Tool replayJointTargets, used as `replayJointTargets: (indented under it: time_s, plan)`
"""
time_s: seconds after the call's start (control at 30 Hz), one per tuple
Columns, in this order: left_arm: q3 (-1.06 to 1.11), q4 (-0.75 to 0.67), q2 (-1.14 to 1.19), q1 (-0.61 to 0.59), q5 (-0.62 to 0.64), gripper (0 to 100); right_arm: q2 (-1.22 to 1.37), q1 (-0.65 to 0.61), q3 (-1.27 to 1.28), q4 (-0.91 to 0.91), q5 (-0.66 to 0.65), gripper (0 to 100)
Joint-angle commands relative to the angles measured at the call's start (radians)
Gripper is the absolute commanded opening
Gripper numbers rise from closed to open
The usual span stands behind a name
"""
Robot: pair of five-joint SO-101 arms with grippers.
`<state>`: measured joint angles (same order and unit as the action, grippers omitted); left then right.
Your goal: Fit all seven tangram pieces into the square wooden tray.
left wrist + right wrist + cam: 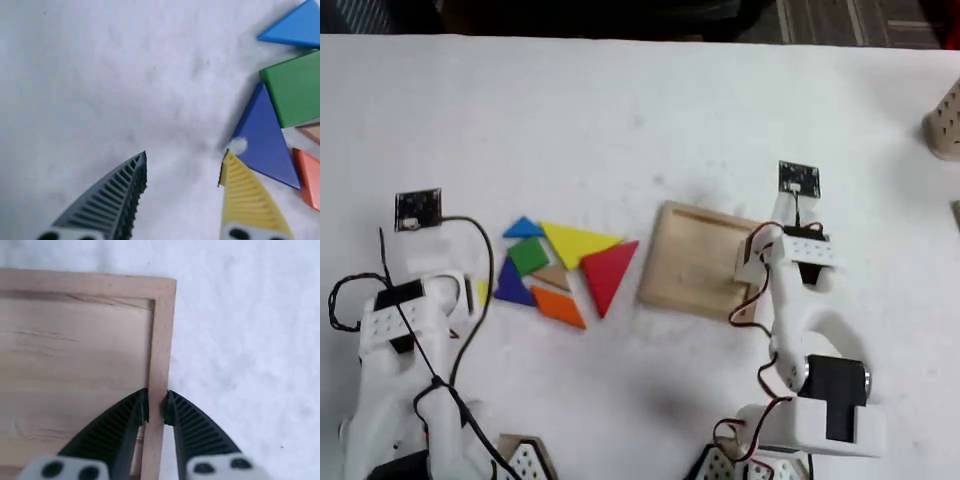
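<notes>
Sitting at the left side of the white table [620,110], the left gripper [182,162] is wide open and holds nothing. Its yellow fingertip [240,185] is just beside the dark blue triangle piece [265,140]. Next to that lie the small light blue triangle piece [523,228], the green square piece [528,256], the small tan triangle piece [552,276] and the orange slanted piece [558,306]. Then come the big yellow triangle piece [575,243] and the big red triangle piece [608,273]. All seven pieces lie close together on the table. To their right, just beside the red one, sits the square wooden tray [685,250]. The right gripper [155,405] is closed tight on the tray's side rim, with one finger inside the tray and one outside.
</notes>
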<state>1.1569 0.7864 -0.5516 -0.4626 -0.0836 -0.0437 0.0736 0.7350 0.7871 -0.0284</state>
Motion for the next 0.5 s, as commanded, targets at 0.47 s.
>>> replayJointTargets:
  time_s: [0.47]
  plan:
    - [-0.005,-0.023,-0.039,-0.01,-0.006,26,0.001,-0.081,-0.048,0.007,-0.02,1.8]
